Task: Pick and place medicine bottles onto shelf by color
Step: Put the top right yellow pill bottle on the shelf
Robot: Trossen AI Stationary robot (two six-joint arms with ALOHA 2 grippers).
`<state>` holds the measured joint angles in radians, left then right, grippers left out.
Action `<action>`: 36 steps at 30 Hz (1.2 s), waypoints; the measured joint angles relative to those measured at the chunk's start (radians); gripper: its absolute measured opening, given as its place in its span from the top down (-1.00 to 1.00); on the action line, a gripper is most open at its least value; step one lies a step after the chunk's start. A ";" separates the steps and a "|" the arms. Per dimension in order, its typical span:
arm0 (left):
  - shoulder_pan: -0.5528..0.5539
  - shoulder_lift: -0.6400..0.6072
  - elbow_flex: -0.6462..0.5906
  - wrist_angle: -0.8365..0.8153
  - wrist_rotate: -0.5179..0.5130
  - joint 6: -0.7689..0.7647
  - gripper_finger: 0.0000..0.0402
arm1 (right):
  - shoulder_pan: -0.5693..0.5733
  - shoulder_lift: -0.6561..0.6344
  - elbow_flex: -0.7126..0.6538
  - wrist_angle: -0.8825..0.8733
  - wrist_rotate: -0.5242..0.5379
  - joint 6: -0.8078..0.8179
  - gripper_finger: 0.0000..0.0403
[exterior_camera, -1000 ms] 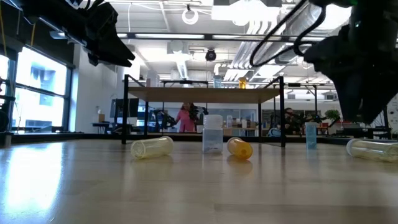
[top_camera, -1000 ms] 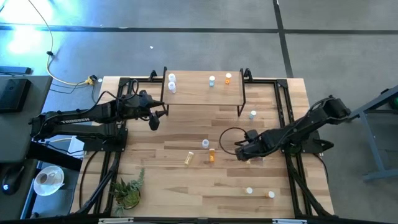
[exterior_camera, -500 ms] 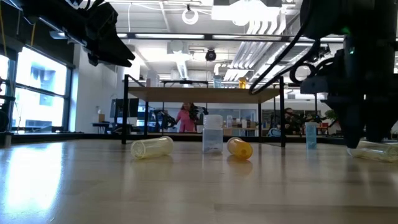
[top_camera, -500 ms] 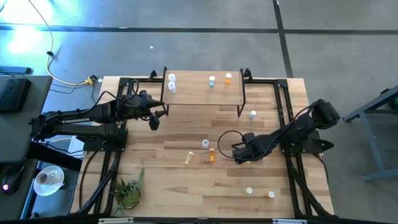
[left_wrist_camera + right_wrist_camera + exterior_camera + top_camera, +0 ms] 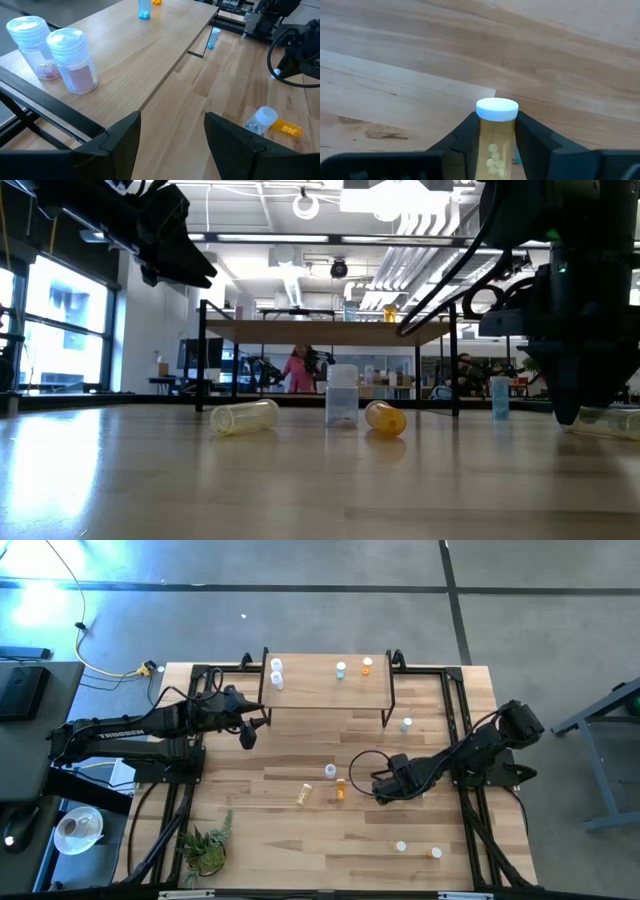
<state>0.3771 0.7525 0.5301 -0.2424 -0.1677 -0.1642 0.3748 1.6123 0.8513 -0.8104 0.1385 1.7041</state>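
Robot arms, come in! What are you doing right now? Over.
Right tool low at the table, fingers around a pale yellow bottle. Left tool open, waiting by the shelf. Nothing in the way.

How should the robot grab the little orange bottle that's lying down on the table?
The orange bottle lies on its side between the pale yellow bottle and the right tool. Best guess: come straight down from above and pinch the round body at its middle, fingers across its width. A sideways approach could roll it, and the cap end gives less to hold.
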 joint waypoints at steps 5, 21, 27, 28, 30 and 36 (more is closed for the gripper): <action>0.000 0.000 0.000 0.000 0.002 -0.002 -0.04 | 0.000 0.000 0.000 0.000 0.011 -0.010 0.56; 0.000 0.000 0.000 0.040 0.230 -0.019 -0.04 | -0.033 -0.004 0.215 0.008 0.283 -0.315 0.56; 0.000 0.000 0.000 0.099 0.270 0.002 -0.04 | -0.106 -0.004 0.343 0.019 0.335 -0.574 0.56; 0.000 0.001 0.000 0.107 0.274 0.005 -0.04 | -0.118 -0.004 0.361 0.024 0.338 -0.622 0.56; 0.000 0.003 0.000 0.126 0.293 0.019 -0.04 | -0.142 -0.004 0.396 0.041 0.342 -0.723 0.56; 0.000 0.003 0.000 0.220 0.325 0.049 -0.04 | -0.209 -0.004 0.513 0.121 0.332 -1.035 0.56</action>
<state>0.3767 0.7558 0.5297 -0.0223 0.1573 -0.1150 0.1662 1.6085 1.3640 -0.6895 0.4706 0.6691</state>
